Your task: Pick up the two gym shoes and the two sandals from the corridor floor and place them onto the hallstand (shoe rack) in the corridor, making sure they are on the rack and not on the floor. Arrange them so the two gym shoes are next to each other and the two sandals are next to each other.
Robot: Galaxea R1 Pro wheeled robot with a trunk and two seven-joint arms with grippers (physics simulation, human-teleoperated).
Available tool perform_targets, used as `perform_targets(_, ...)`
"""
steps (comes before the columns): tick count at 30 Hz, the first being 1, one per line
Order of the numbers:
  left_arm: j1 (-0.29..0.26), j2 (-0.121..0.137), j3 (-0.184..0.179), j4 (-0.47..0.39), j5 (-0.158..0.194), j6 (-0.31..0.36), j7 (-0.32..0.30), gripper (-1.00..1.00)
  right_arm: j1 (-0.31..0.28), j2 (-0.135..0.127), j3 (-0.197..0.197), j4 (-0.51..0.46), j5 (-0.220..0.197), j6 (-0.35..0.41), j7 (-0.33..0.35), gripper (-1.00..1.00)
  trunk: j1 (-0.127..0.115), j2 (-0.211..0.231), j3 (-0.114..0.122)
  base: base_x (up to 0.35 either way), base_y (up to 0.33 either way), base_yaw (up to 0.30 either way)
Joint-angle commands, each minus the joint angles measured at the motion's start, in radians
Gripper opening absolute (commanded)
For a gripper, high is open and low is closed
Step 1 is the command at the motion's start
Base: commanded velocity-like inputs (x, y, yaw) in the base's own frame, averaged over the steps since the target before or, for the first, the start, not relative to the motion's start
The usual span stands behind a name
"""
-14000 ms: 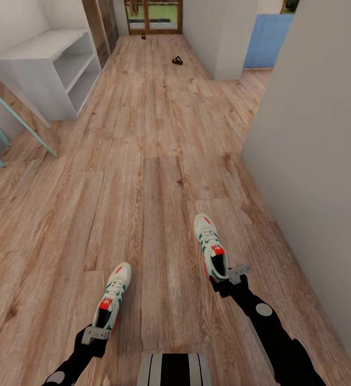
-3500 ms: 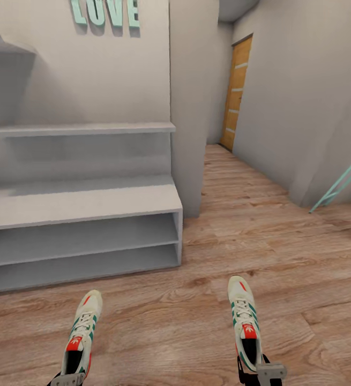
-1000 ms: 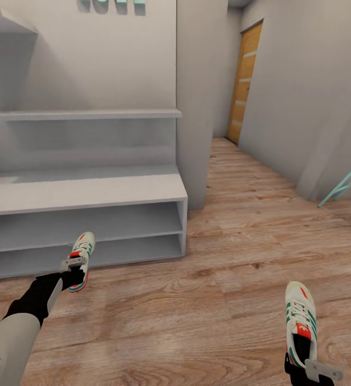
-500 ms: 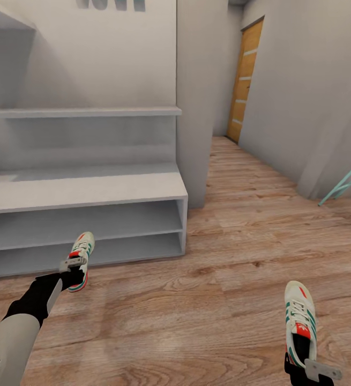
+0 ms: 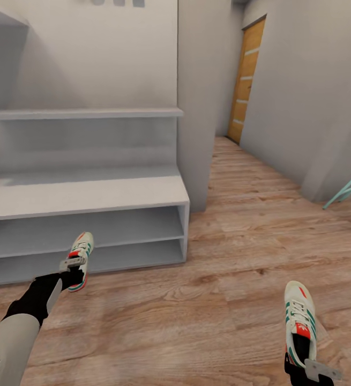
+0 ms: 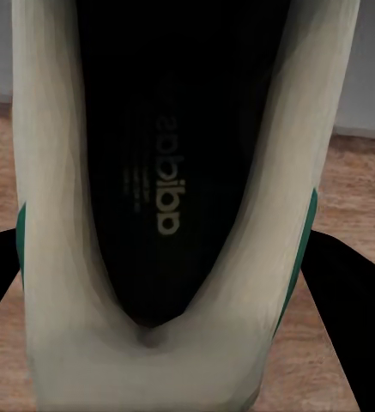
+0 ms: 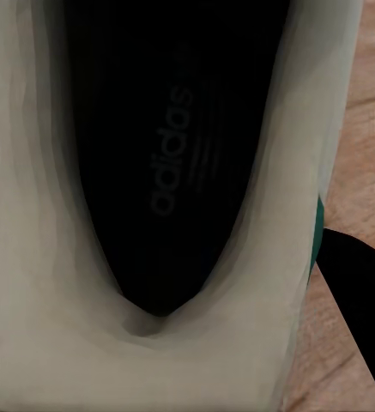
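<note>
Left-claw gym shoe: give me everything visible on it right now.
The left gym shoe is a cream-white low sneaker with green side stripes, a red-orange tongue patch and toe mark, and a black inside with a printed insole logo. The left claw grips it at the heel, toe pointing toward the hallstand. It is held just in front of the lowest shelf opening, apparently off the floor, not yet on the rack.

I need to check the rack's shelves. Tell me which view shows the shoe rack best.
The head view: the shoe rack shows its broad top and two open tiers. The left wrist view catches grey strips behind the left shoe; the right wrist view offers floor.
</note>
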Motion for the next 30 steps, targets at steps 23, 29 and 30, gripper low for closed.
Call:
perform_targets(23, 0.002, -0.001, 0.007, -0.006, -0.009, 0.001, 0.004, -1.00, -0.001, 0.000, -0.002, 0.001, 0.002, -0.003, -0.002, -1.00, 0.000, 0.000, -0.001, 0.271, 0.089, 0.000)
perform_targets(29, 0.002, -0.001, 0.007, -0.006, -0.008, 0.001, 0.004, -1.00, -0.001, 0.000, -0.002, 0.002, 0.002, -0.003, -0.002, -1.00, 0.000, 0.000, -0.001, 0.086, -0.005, 0.000)
perform_targets(30, 0.002, -0.001, 0.007, -0.006, -0.008, 0.001, 0.004, -1.00, -0.001, 0.000, -0.002, 0.002, 0.002, -0.003, -0.002, -1.00, 0.000, 0.000, -0.001, 0.252, -0.001, 0.000)
